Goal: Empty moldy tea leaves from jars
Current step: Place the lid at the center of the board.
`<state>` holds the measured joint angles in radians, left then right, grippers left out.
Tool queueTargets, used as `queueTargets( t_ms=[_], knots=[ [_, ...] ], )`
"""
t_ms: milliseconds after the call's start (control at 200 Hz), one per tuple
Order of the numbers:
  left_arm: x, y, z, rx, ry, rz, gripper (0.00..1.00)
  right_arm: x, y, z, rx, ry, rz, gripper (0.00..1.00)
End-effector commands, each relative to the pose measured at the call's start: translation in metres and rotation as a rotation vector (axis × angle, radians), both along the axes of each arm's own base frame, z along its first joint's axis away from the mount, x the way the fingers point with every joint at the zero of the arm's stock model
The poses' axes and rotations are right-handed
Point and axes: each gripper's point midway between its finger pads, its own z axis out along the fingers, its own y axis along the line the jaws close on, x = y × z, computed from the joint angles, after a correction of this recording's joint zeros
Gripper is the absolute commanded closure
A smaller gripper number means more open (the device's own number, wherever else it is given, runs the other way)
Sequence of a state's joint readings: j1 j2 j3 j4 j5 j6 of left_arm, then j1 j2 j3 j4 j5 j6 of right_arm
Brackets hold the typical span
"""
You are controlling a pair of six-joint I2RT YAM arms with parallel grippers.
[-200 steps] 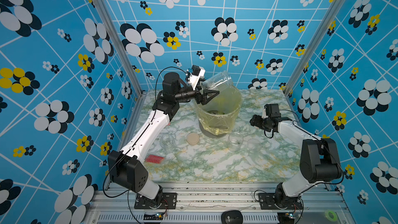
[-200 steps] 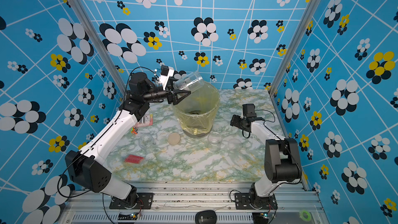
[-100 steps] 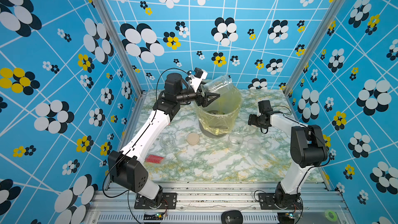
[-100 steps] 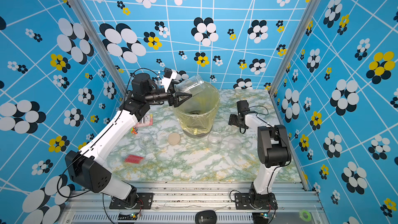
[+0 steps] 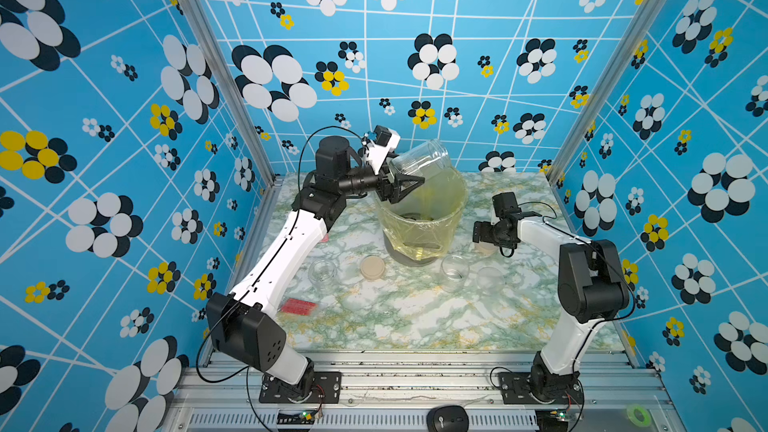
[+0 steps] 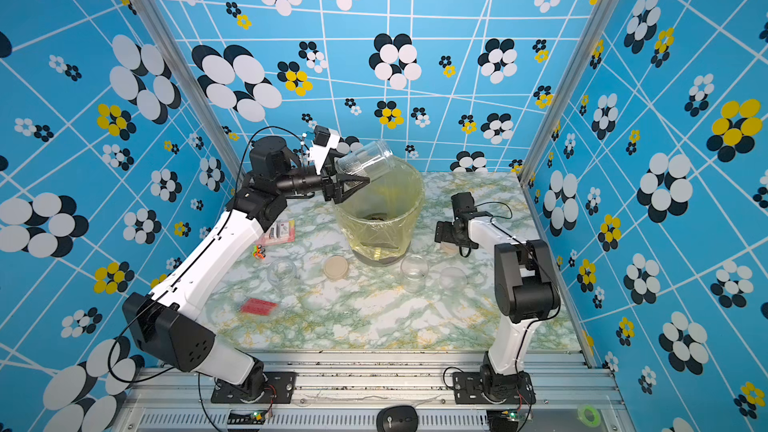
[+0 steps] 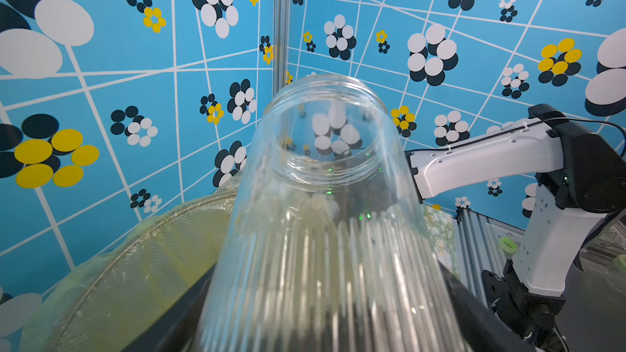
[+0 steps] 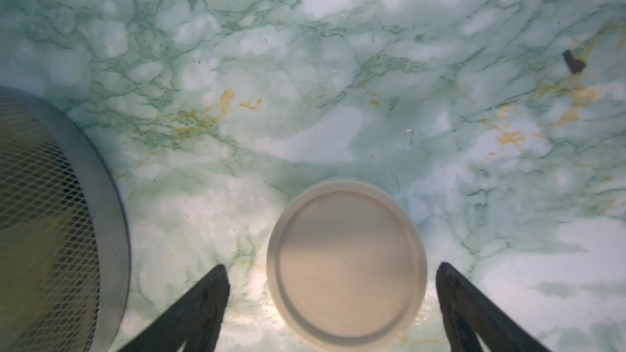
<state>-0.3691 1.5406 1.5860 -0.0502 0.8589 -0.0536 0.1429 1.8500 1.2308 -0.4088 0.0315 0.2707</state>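
Two arms, three jars, three lids, one bin. The left claw (image 5: 401,184) is clamped on the ribbed base of the tilted jar (image 5: 422,160), held above the rim of the yellow-bagged mesh bin (image 5: 415,238). In the left wrist view this jar contains only pale residue. The left-side jar (image 5: 322,273) and the right-side jar (image 5: 455,271) stand uncapped on the bench (image 5: 395,326). The first beige lid (image 5: 372,268) lies between them, and the translucent lid (image 5: 490,278) lies beside the right-side jar. The right claw (image 8: 332,267) is spread wide, straddling the second beige lid (image 8: 345,262) without touching it. The dark mass on the bin floor (image 6: 376,216) is probably the moldy tea leaves, though it is too small to confirm. The bench is green-veined marble, and the walls (image 5: 124,118) are blue with flower prints.
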Motion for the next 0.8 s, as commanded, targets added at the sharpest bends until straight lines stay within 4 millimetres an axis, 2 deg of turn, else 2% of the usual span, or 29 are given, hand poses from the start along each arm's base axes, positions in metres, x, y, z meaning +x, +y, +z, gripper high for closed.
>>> queueTargets(
  t_ms=[0, 150, 365, 450, 540, 550, 575, 795],
  knots=[
    [-0.015, 0.002, 0.045, -0.039, -0.145, -0.012, 1.00, -0.003, 0.000, 0.012, 0.005, -0.005, 0.004, 0.02],
    [-0.014, 0.002, 0.045, -0.035, -0.148, -0.011, 1.00, -0.004, -0.002, 0.037, 0.010, -0.060, -0.009, 0.01],
    [-0.010, 0.001, 0.045, -0.031, -0.149, -0.003, 1.00, -0.010, 0.002, 0.101, 0.094, -0.206, -0.028, 0.01],
    [-0.007, 0.000, 0.044, -0.029, -0.148, -0.005, 1.00, -0.012, 0.007, 0.132, 0.169, -0.299, -0.034, 0.01],
    [-0.006, -0.001, 0.045, -0.027, -0.152, -0.006, 1.00, -0.018, 0.021, 0.169, 0.283, -0.402, -0.013, 0.01],
    [-0.006, -0.001, 0.045, -0.027, -0.152, -0.007, 1.00, -0.016, 0.013, 0.172, 0.297, -0.410, -0.029, 0.01],
    [-0.005, -0.001, 0.045, -0.027, -0.153, -0.006, 1.00, -0.017, 0.013, 0.184, 0.328, -0.441, -0.030, 0.01],
    [0.003, -0.005, 0.048, -0.030, -0.159, -0.008, 1.00, -0.032, 0.063, 0.278, 0.702, -0.609, 0.153, 0.01]
  ],
)
